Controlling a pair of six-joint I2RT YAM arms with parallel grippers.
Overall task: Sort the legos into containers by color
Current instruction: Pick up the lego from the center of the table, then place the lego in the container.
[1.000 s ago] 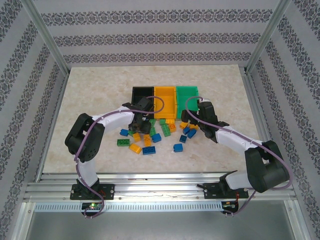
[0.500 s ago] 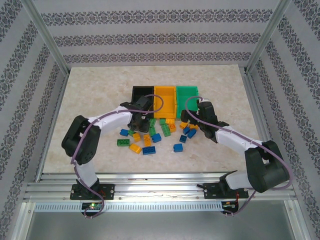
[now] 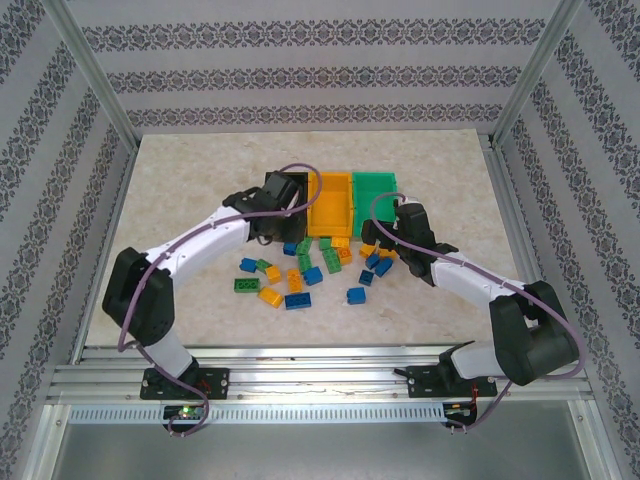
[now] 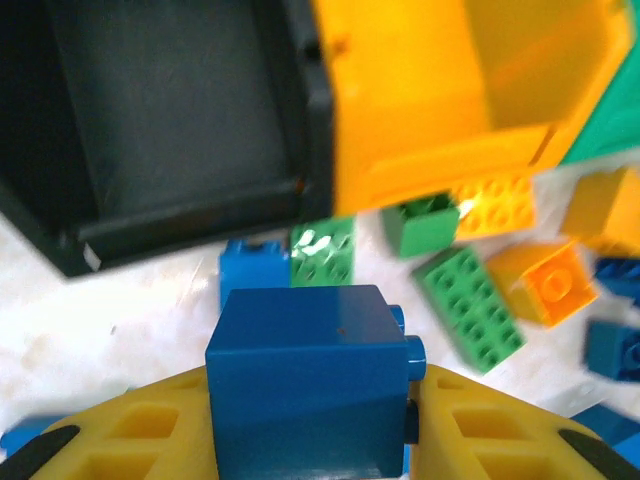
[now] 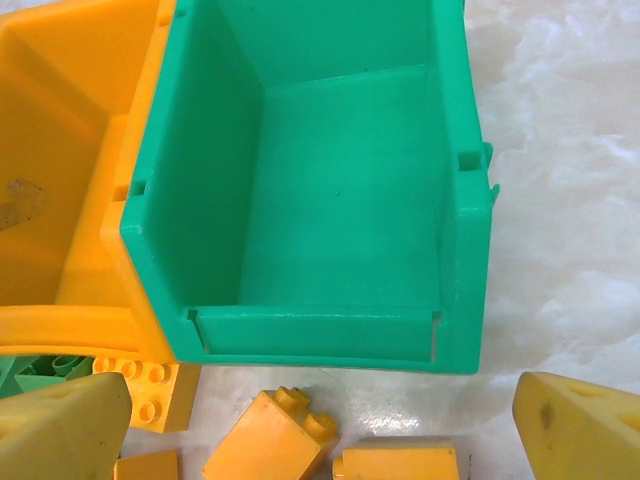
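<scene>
Three containers [image 3: 332, 205] sit side by side; the legos [image 3: 312, 275] lie scattered just before them (on the near side).

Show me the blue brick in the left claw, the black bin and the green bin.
blue brick [image 4: 300, 390]: left wrist view, its smooth near face.
black bin [image 4: 170, 100]: left wrist view, its bare floor.
green bin [image 5: 345, 200]: right wrist view, its bare floor.

Three bins [image 3: 332, 205] and roughly twenty bricks [image 3: 297, 301].
</scene>
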